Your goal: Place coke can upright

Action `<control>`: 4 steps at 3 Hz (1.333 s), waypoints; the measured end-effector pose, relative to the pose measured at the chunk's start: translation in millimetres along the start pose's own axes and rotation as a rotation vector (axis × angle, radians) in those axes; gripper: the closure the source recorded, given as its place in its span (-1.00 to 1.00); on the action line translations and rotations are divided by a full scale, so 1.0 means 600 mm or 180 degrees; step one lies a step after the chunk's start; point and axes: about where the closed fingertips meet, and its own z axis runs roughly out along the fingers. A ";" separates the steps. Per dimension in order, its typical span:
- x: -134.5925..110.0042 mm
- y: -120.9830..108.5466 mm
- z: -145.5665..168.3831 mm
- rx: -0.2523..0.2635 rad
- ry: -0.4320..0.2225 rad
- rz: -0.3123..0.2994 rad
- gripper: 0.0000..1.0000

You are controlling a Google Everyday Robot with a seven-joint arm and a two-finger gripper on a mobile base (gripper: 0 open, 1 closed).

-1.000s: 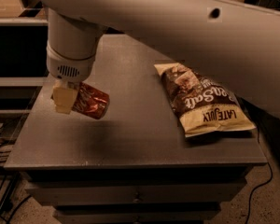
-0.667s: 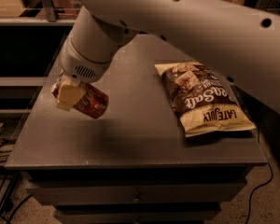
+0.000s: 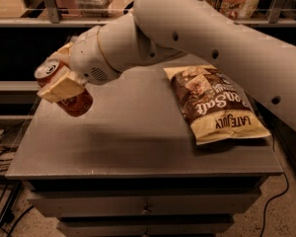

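A grey table [image 3: 138, 142] with a flat, matte top fills the middle of the view, with 2 drawers [image 3: 145, 209] in its front. 1 thing lies directly on it: a chip bag [image 3: 214, 102], brown and cream, flat on its back on the right half, its lower end near the front right corner. The gripper [image 3: 59, 75] hangs over the table's left edge, off the surface, its fingers clamped on a tilted red can [image 3: 76, 102] that does not touch the top.
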 end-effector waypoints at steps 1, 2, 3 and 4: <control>-0.027 0.019 0.008 -0.0075 -0.0171 -0.0235 1.00; -0.021 0.021 0.012 -0.0093 -0.0212 -0.0170 1.00; -0.018 0.030 0.035 -0.0126 -0.0473 -0.0079 1.00; -0.017 0.039 0.063 -0.0154 -0.0855 -0.0015 1.00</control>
